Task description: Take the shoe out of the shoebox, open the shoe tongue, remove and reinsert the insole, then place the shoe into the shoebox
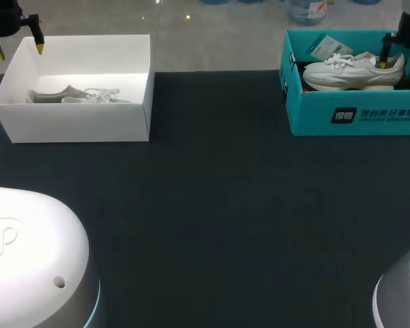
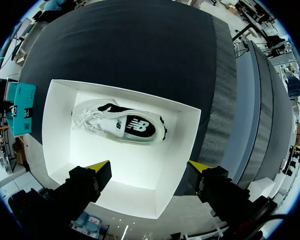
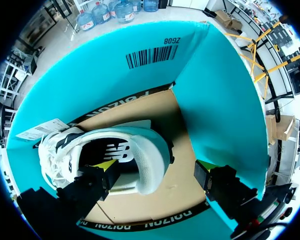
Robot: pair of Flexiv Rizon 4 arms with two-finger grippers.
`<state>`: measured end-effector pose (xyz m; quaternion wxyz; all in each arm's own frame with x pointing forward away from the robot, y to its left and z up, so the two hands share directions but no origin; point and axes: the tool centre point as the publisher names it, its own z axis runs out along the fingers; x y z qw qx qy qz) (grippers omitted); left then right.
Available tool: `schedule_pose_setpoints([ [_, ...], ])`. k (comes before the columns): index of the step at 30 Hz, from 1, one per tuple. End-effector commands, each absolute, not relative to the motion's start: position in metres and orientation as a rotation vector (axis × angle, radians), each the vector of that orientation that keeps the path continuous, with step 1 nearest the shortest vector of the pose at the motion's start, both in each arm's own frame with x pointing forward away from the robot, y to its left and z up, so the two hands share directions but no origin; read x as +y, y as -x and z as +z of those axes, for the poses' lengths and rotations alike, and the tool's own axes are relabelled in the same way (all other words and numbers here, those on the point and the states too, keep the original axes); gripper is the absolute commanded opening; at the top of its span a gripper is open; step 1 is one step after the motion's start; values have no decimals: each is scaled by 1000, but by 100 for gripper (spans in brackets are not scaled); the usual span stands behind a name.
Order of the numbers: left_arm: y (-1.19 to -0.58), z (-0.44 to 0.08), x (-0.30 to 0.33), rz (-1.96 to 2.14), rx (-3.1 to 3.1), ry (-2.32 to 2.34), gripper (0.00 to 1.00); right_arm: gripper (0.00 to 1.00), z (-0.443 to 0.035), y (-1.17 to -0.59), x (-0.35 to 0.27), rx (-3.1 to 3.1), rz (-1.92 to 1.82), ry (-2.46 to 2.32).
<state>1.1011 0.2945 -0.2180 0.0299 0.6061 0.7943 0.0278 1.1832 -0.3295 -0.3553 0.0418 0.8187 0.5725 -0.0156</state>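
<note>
**Step One: Going In for the Shoe in the Teal Shoebox**

Find the shoe (image 1: 342, 72) standing on its sole inside the teal shoebox (image 1: 355, 113) at the upper right of the frame, toe toward the middle, heel toward the right edge, with a paper tag (image 1: 324, 48) just behind the laces. Find the right gripper (image 1: 400, 66) lowered over the heel. Seen from the right wrist, released and spread wide: one yellow tip down inside the shoe's collar, the other well apart outside the heel, above the box's cardboard floor. No pinch on the heel wall yet, judging by that gap.

Look to the upper left of the frame for the left gripper (image 1: 18, 48), likewise released, hanging over the back rim of the white shoebox (image 1: 75, 123). Note a second shoe (image 2: 122, 122) standing on its sole on that box's floor, untouched.

Reads as the opening step: taking the shoe out. Tongue, insole and return all not yet begun.

Next calls for closing the right fingers on the heel wall from inside and outside. Then calls for lifting straight up, high enough to clear the teal wall, before carrying toward the dark tabletop (image 1: 219, 205) between the boxes. Needs a firm hold: soft collar likely to give, toe end likely to droop and catch the rim.
</note>
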Motion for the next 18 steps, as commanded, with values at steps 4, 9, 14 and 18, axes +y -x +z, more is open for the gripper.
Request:
schedule_pose_setpoints([
  [4,-1101,-218,295,87,2449,-1871,100,100,-374,-1196,-333,1810,-138,-2551],
  [9,-1101,-218,295,87,2449,-1871,100,73,-380,-1198,-338,1834,-169,-2547],
  [14,-1101,-218,295,87,2449,-1871,100,44,-385,-1197,-337,1867,-213,-2533],
  [18,-1101,-218,295,87,2449,-1871,100,21,-389,-1192,-337,1863,-244,-2541],
])
